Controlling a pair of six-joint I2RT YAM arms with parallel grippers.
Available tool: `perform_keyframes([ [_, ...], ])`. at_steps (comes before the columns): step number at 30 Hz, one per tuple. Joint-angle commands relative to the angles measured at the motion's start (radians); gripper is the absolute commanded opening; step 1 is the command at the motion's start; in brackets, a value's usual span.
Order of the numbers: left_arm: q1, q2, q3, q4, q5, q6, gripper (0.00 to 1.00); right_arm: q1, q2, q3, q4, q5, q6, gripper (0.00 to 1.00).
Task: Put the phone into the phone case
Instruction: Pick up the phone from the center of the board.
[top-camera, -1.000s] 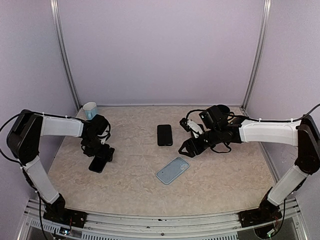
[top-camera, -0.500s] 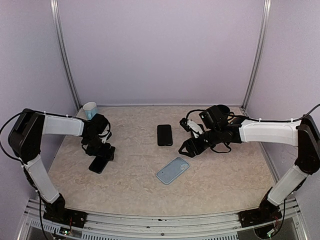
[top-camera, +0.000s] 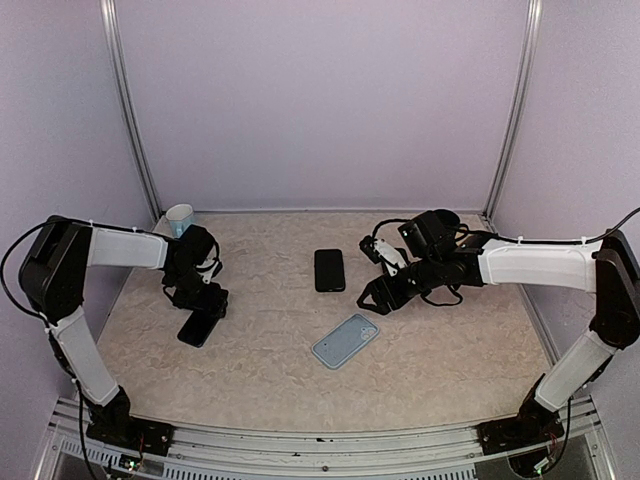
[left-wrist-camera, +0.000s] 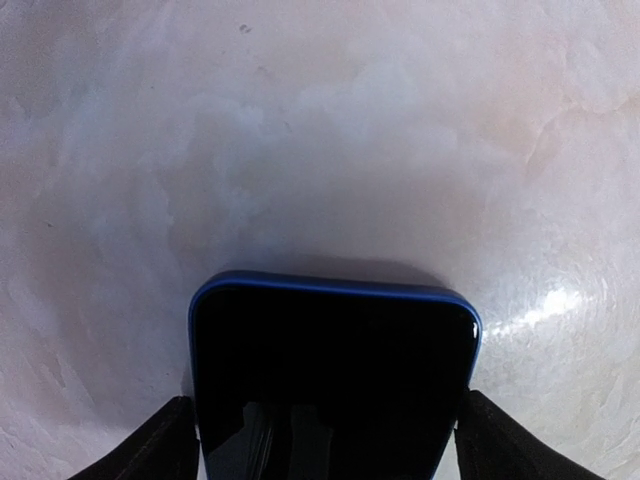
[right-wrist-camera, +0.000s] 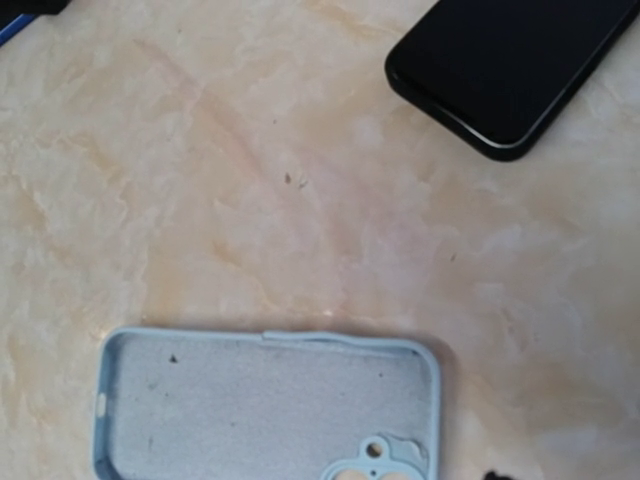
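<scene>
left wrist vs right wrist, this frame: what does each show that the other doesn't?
Only left wrist: a black phone with a blue rim, close up, flanked by the left gripper's fingers; whether they touch it is unclear.
Only right wrist: an empty light blue phone case, open side up, and a bare black phone lying apart from it.
Both: the beige marbled tabletop. A blue-edged sliver in the right wrist view's top left corner is possibly that same rimmed phone.
</scene>
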Motion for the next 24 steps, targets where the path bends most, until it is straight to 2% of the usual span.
perform_keyframes([
  [1, 0.010, 0.061, -0.022, -0.032, -0.010, 0.005, 0.78, 0.012, -0.019, -0.003, 0.000, 0.000, -0.003, 0.68],
  [3, 0.010, 0.055, -0.024, -0.030, -0.009, 0.005, 0.74, 0.012, -0.022, 0.000, -0.005, 0.005, -0.007, 0.68],
  [10, -0.024, 0.043, -0.028, -0.028, 0.003, -0.004, 0.73, 0.013, -0.027, 0.006, -0.009, 0.004, -0.006, 0.69],
  [17, -0.120, 0.014, -0.054, 0.016, 0.009, -0.030, 0.71, 0.012, -0.010, 0.014, 0.006, -0.051, 0.026, 0.69],
  [24, -0.242, -0.040, -0.086, 0.118, 0.039, -0.043, 0.65, 0.012, 0.019, 0.008, 0.036, -0.104, 0.105, 0.69],
])
